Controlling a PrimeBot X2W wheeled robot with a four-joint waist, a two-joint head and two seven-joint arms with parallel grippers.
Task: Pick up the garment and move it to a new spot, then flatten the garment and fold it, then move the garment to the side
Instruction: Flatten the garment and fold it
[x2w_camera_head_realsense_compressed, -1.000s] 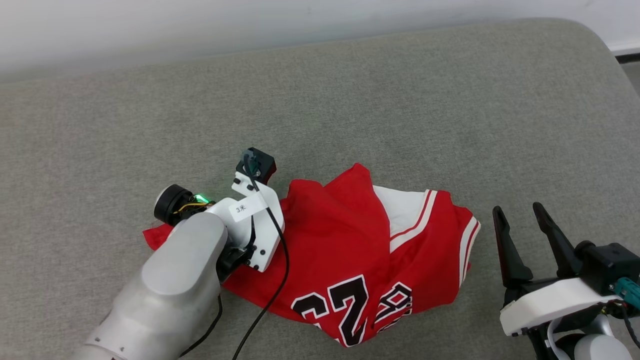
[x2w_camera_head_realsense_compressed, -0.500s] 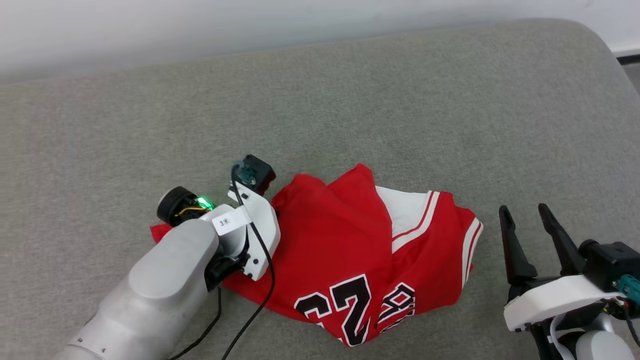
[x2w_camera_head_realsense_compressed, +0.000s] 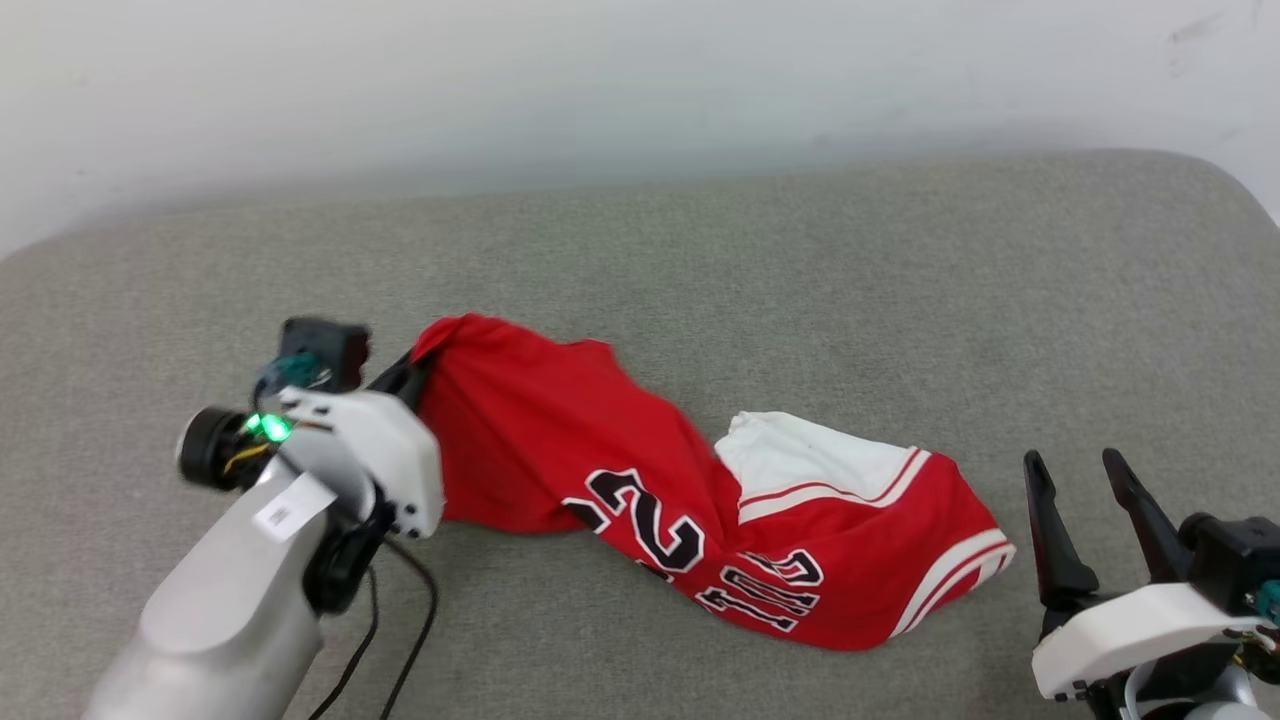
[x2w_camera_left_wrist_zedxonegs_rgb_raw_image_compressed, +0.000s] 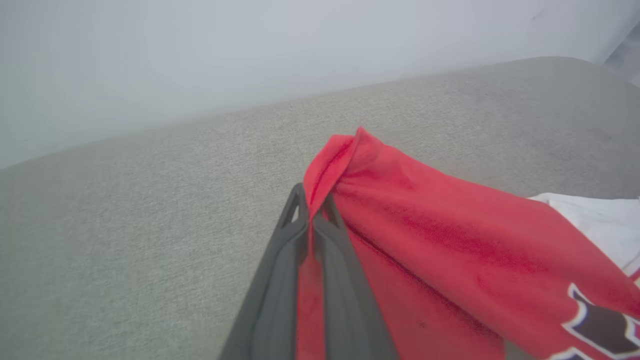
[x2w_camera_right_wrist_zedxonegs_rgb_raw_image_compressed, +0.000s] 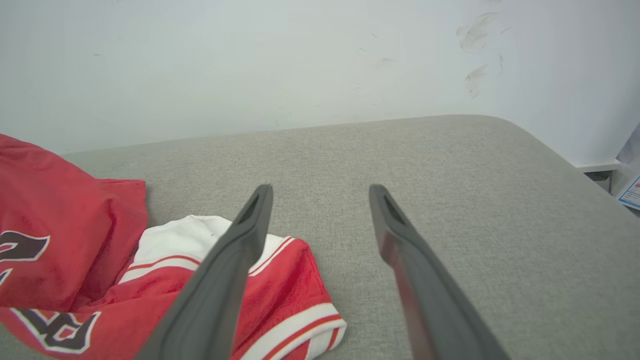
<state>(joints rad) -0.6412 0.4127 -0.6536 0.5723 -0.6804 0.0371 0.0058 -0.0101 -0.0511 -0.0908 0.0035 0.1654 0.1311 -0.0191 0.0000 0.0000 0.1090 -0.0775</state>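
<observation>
The garment (x2w_camera_head_realsense_compressed: 640, 470) is a red jersey with a white patch, striped trim and black number 23, stretched across the grey cushion. My left gripper (x2w_camera_head_realsense_compressed: 412, 370) is shut on a red corner of it, raised at the left. In the left wrist view the two dark fingers (x2w_camera_left_wrist_zedxonegs_rgb_raw_image_compressed: 280, 280) pinch the garment (x2w_camera_left_wrist_zedxonegs_rgb_raw_image_compressed: 450, 240) between them. My right gripper (x2w_camera_head_realsense_compressed: 1085, 480) stands open at the lower right, just right of the garment's striped end. In the right wrist view its fingers (x2w_camera_right_wrist_zedxonegs_rgb_raw_image_compressed: 235, 265) are spread, with the garment (x2w_camera_right_wrist_zedxonegs_rgb_raw_image_compressed: 70, 240) lying to their left.
The grey cushion (x2w_camera_head_realsense_compressed: 800, 280) ends in a rounded edge at the right. A pale wall (x2w_camera_head_realsense_compressed: 640, 80) runs along its back. Black cables hang under my left forearm (x2w_camera_head_realsense_compressed: 220, 610).
My left gripper shut on the garment's corner and pulled it up and to the left, stretching the crumpled garment out. The head camera has shifted too. The right gripper stays open.
</observation>
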